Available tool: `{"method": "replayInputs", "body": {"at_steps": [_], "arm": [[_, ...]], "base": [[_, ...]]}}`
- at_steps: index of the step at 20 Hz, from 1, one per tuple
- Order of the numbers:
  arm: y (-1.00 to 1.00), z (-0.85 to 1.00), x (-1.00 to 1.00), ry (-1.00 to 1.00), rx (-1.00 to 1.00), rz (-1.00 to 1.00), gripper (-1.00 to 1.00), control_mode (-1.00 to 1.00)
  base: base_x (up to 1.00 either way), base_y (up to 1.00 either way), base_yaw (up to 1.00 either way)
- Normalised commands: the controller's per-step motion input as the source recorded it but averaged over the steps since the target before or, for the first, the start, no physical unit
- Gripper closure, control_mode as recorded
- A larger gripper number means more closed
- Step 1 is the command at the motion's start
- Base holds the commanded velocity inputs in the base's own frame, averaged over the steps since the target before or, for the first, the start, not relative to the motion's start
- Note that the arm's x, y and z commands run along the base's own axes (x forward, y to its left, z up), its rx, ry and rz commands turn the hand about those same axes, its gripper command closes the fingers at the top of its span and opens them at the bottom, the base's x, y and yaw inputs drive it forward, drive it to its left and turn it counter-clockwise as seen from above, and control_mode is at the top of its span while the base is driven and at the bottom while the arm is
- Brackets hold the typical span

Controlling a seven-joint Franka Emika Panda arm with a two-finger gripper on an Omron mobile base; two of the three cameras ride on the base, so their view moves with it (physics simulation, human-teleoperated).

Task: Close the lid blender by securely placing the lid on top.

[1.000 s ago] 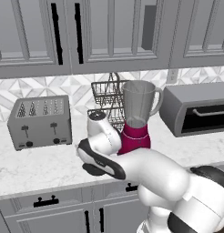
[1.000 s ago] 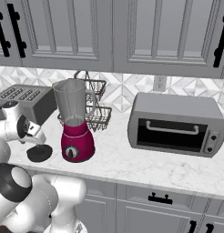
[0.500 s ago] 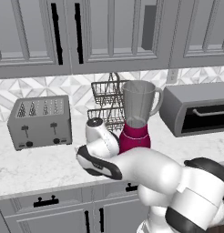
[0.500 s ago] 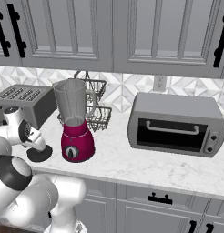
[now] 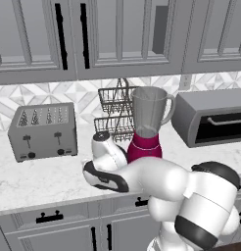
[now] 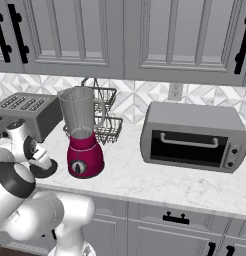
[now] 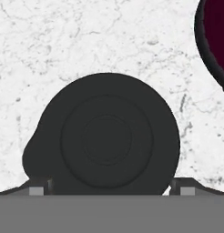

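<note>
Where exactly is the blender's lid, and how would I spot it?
Find the grey four-slot toaster on the white marble counter, then the tall blender with the magenta base to its right. On the counter between them, just left of that base, lies the small black round lid. It is the only flat dark disc there, with raised rings on top.

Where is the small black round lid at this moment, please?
The small black round lid lies flat on the white marble counter, beside the blender's magenta base, on its toaster side.
</note>
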Motion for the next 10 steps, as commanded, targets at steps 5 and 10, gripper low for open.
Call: {"method": "replayInputs", "body": {"at_steps": [5,10], "arm": [[0.00,-0.19,0.13,0.00,0.00,-0.06,-1.00,-1.00],[0.00,-0.13,0.16,0.00,0.00,-0.06,-1.00,-1.00]], "base": [[0.00,0.00,0.00],[0.00,0.00,0.00]]}}
